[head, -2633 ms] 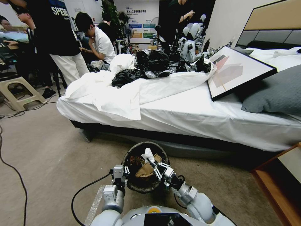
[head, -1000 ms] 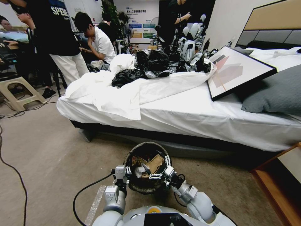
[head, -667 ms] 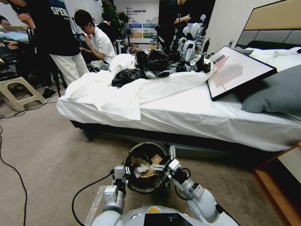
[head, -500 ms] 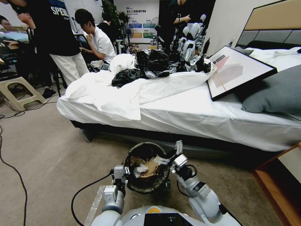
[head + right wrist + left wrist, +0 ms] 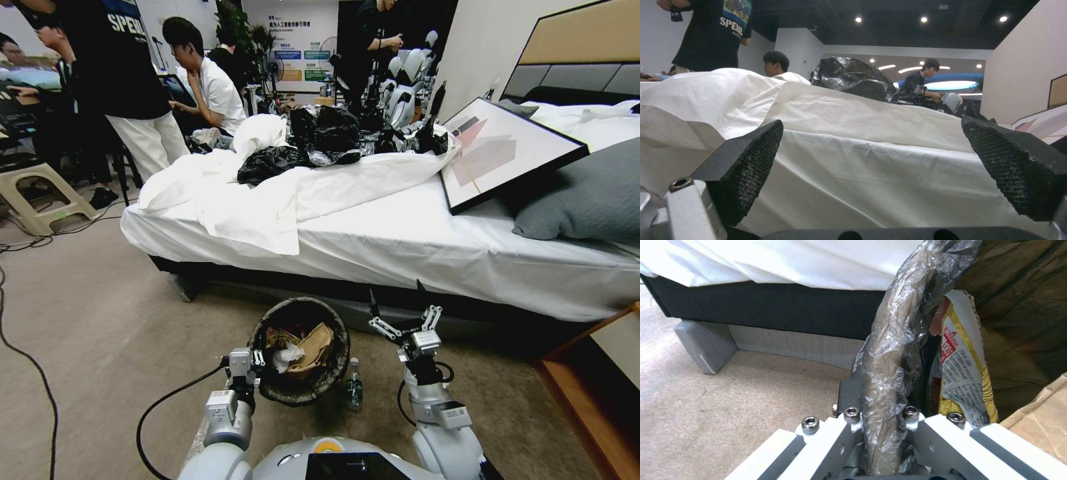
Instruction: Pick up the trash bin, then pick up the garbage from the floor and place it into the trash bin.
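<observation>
The trash bin (image 5: 301, 399), round and lined with a dark bag, sits low in front of me by the bed. My left gripper (image 5: 241, 365) is shut on its near left rim; the left wrist view shows the bag-wrapped rim (image 5: 893, 350) clamped in that gripper (image 5: 880, 420). Garbage lies inside: a brown paper bag (image 5: 315, 345), a white tissue (image 5: 285, 357) and a yellow wrapper (image 5: 962, 366). A small green-labelled bottle (image 5: 354, 390) stands on the floor (image 5: 100, 320) just right of the bin. My right gripper (image 5: 399, 311) is raised to the right of the bin, open and holding nothing (image 5: 882, 166).
A bed (image 5: 413, 253) with white sheets, black plastic bags (image 5: 320, 137), a framed picture (image 5: 500, 150) and a grey pillow (image 5: 587, 197) stands straight ahead. A wooden cabinet (image 5: 600, 393) is at the right. A black cable (image 5: 27, 360) and a stool (image 5: 37, 193) lie left.
My right gripper has let the white tissue fall into the bin, then drawn out, swinging right and up, open. The bin has shifted slightly left, and the bottle beside it now shows.
</observation>
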Robot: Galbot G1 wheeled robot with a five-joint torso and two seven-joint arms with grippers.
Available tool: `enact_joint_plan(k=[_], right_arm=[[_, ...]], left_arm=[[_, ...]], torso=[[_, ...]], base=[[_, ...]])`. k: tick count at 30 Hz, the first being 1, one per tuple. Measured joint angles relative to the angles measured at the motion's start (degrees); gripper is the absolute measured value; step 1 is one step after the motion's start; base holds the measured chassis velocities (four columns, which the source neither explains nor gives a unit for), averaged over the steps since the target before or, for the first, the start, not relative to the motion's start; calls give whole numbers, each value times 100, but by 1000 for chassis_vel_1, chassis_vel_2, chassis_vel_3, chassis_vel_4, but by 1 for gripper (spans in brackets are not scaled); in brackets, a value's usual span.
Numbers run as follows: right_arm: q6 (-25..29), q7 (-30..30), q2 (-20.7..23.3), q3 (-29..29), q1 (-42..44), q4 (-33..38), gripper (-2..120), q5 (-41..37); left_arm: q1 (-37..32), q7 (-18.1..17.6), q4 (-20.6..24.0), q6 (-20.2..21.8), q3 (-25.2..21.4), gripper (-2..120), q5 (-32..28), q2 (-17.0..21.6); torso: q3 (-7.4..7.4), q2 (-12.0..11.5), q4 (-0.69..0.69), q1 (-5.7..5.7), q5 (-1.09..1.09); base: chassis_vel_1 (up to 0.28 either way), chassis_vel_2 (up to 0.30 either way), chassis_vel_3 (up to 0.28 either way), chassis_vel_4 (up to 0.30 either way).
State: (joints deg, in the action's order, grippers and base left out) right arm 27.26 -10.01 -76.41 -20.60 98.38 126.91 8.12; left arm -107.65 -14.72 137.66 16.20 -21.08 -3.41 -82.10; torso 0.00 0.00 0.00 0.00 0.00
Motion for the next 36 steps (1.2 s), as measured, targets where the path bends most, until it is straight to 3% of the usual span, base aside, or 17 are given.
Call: enact_joint_plan(k=[15,19,21,22,24,25,27,36], right_arm=[[-216,1,-35,24,-159,-85,100,-87],[-1074,-253,92,34,-215,104,100,-331],[-1784,-468,253,67,-292,224,100,-735],[-1784,-468,253,67,-292,224,100,-735],[-2475,-600,457,125,-403,231,100,-1227],[-2475,-600,457,125,-403,231,100,-1227],[-3030,-630,721,198,-492,94,100,-1680],[-4056,-717,1471,614,-814,-697,100,-2846]], left_arm=[[-1,5,36,9,-31,0,-30,-26],[-5,6,55,10,-29,0,-27,-37],[-6,6,71,15,-34,0,-27,-37],[-6,6,71,15,-34,0,-27,-37],[-13,6,72,17,-34,0,-21,-33],[-13,6,72,17,-34,0,-21,-33],[-13,6,72,17,-33,0,-13,-34],[-1,7,72,21,-33,0,-9,-35]], torso=[[0,0,0,0,0],[0,0,0,0,0],[0,0,0,0,0],[0,0,0,0,0],[0,0,-1,0,1],[0,0,-1,0,1],[0,0,0,0,0],[0,0,0,0,1]], base=[[0,0,0,0],[0,0,0,0],[0,0,0,0],[0,0,0,0],[0,0,0,0],[0,0,0,0],[0,0,0,0],[0,0,0,0]])
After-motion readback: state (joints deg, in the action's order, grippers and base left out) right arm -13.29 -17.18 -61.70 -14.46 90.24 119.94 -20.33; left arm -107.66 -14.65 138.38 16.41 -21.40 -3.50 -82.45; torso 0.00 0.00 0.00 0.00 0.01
